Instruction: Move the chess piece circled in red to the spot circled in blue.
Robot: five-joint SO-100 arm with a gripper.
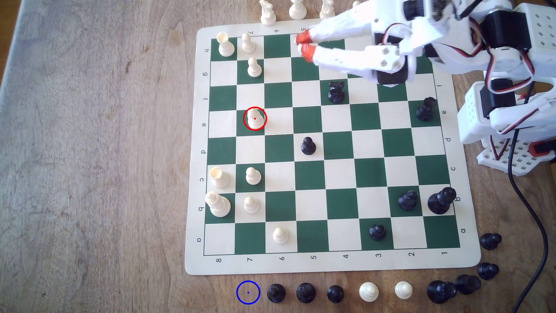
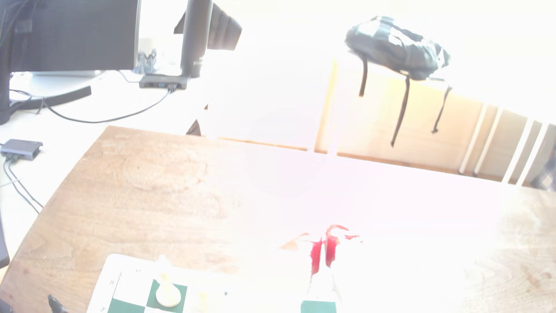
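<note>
Standing upright on a green square of the chessboard (image 1: 331, 264), the pawn (image 1: 254, 119) is well apart from the nearly closed, empty fingers (image 1: 304, 45) above the board's far edge, while the spot (image 1: 248, 292) lies on the desk (image 1: 90, 150) just beyond the board's near edge.

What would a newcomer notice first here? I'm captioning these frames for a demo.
Probably the red circle around the cream-white plastic pawn on the green-and-cream chessboard, toward the exterior view's left. Next, the white arm's orange-tipped gripper at the board's far edge, and the blue-circled patch of brown wood below the board.
</note>
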